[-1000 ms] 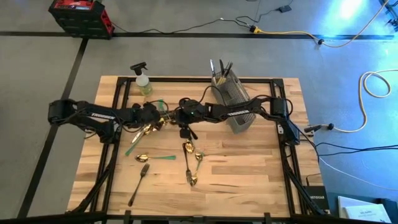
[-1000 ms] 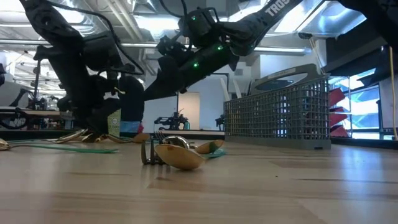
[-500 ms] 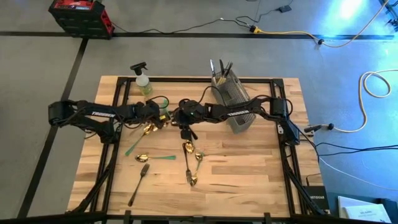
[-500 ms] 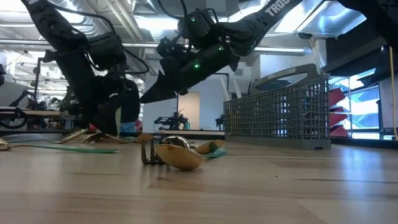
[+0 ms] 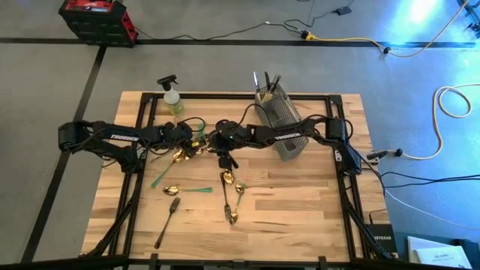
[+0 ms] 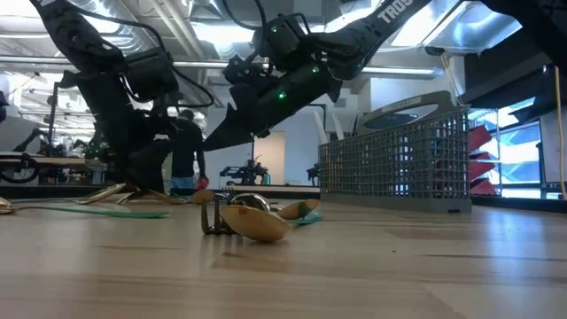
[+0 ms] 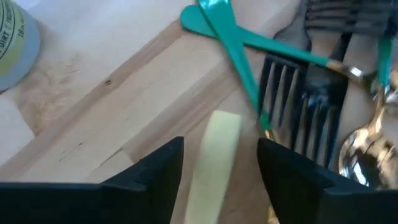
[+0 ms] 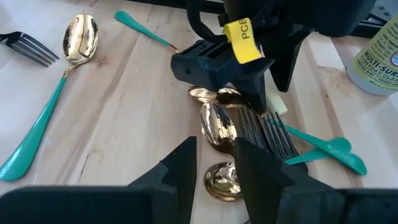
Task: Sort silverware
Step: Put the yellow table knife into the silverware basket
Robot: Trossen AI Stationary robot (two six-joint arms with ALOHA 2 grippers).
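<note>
1. A butcher-block table [image 5: 300,217] stands on a grey floor crossed by cables, with a red-and-black toolbox [image 5: 96,18] well beyond its far edge.
2. Two dark arms reach in from opposite sides and meet near the table's middle, toward the far side.
3. A grey mesh caddy [image 5: 281,120] lies at the far right part of the table, already holding a few dark utensils; a spray bottle [image 5: 172,96] stands at the far left.
4. The left gripper [image 7: 219,163] hangs low over a tangled pile of silverware [image 5: 180,154] left of centre, fingers spread around a pale flat handle [image 7: 214,162] and not yet closed on it.
5. The right gripper [image 8: 214,167] hovers just beside the left one, fingers parted a little and holding nothing.
6. In the pile, a black fork [image 7: 305,118], crossed green handles [image 7: 230,37] and gold spoon bowls [image 8: 217,124] overlap.
7. Loose pieces lie nearer the front: a green-handled gold spoon [image 5: 184,190], a dark fork [image 5: 168,222] and a small cluster of gold pieces [image 5: 231,195].
8. Risk, as I judge it: the two grippers are crowded together and could knock each other, and closing on one handle may drag the overlapping fork or spoons along, or the slim piece may slip free.
</note>
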